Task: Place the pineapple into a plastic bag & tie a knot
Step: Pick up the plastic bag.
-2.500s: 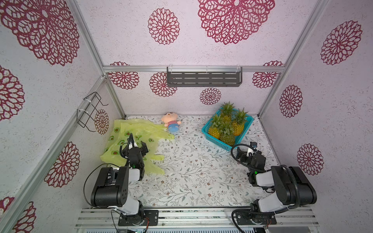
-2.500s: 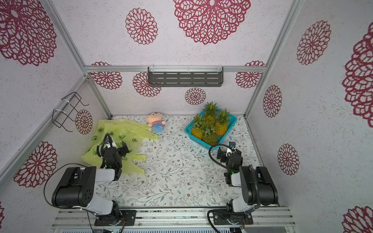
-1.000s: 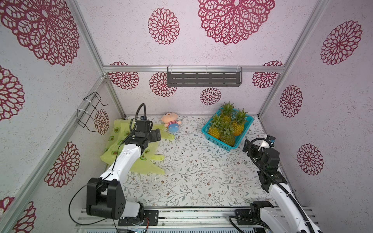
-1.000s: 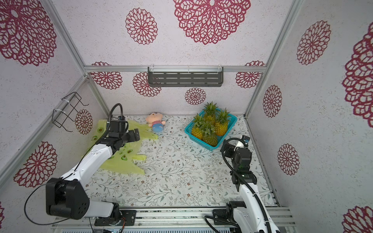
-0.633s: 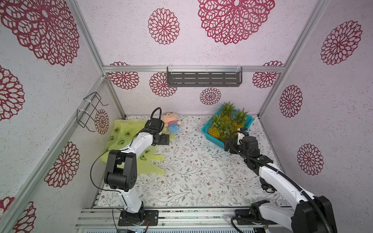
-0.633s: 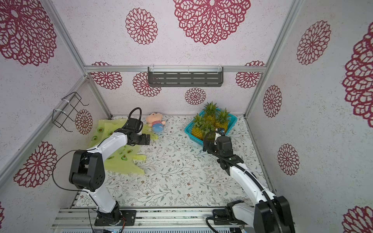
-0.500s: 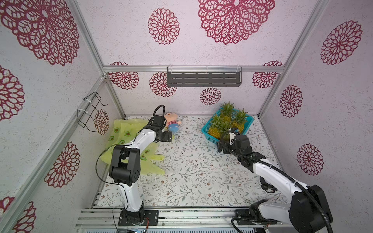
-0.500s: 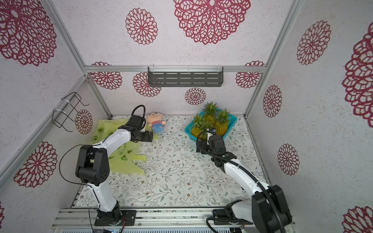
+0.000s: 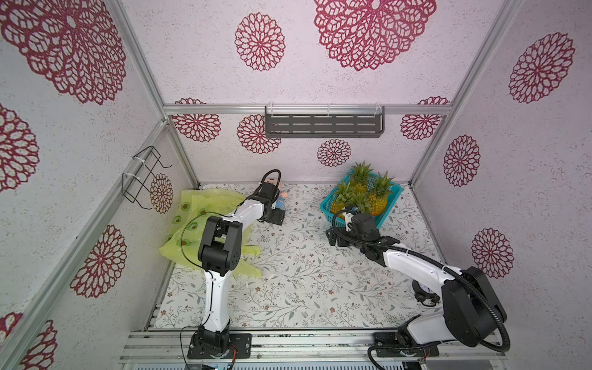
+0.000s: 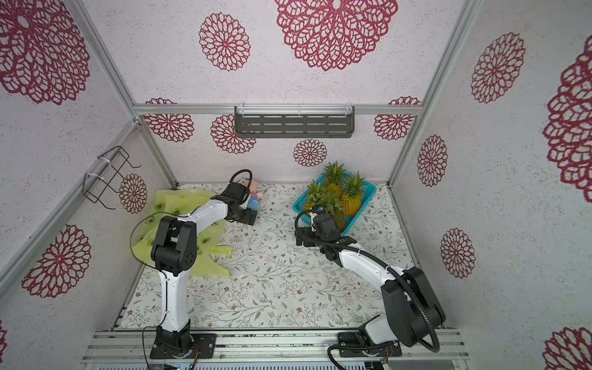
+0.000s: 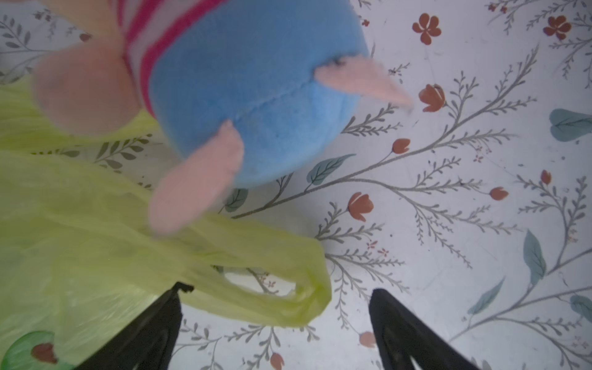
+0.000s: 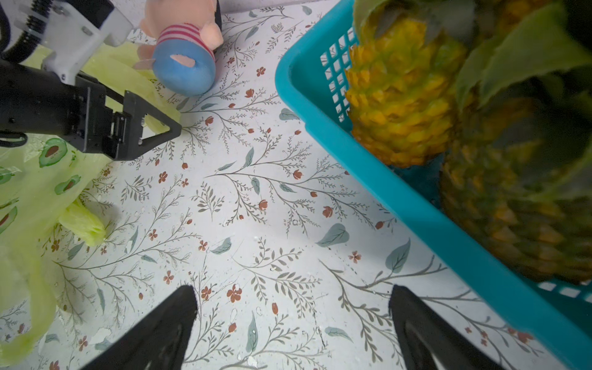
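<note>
Two pincers stand released and empty. The pineapples (image 9: 375, 201) stand crown-up in the basket (image 12: 384, 189) at the far right corner of the worktop (image 9: 304, 288), just beyond the right pincer (image 12: 291, 291); the left pincer (image 11: 278, 290) hangs over the plastic bag (image 9: 192, 208).

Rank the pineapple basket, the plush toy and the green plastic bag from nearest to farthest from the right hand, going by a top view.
1. The teal basket: just beyond the open right hand, at the back right of the table.
2. The plush toy: across the middle, near the back wall.
3. The green plastic bag: farthest, along the left wall.
</note>
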`<state>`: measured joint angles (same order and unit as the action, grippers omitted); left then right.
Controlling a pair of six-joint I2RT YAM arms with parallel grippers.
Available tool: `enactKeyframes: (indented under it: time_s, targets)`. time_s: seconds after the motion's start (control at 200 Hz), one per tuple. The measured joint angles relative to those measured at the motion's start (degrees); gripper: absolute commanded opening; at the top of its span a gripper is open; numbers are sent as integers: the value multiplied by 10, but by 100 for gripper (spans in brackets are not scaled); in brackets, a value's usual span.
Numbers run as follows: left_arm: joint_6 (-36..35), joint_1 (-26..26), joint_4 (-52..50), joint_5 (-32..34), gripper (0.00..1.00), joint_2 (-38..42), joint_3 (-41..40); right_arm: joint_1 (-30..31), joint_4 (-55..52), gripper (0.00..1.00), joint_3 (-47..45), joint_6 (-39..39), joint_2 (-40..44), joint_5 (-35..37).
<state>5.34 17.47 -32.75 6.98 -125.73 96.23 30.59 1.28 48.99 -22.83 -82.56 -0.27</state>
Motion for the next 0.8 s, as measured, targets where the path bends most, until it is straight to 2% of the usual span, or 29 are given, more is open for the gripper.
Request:
enactKeyframes:
  time_s: [0.15,0.25,0.33,0.44,0.641,0.801]
  targets:
    - [4,6,-7,25,76,-29,36,2,5,98,0,-4,-8,0]
    - [8,7,-15,31,60,-51,59,4,6,97,0,-4,-13,0]
    - [8,7,-23,33,37,-60,63,6,7,98,0,-4,-14,0]
    - [9,8,-36,29,0,-62,63,6,10,98,0,-4,-14,0]
    - [8,7,-40,19,0,-30,35,7,10,97,0,-4,-17,0]
    - [7,7,-49,-6,0,94,-33,7,11,96,14,-4,-29,-17]
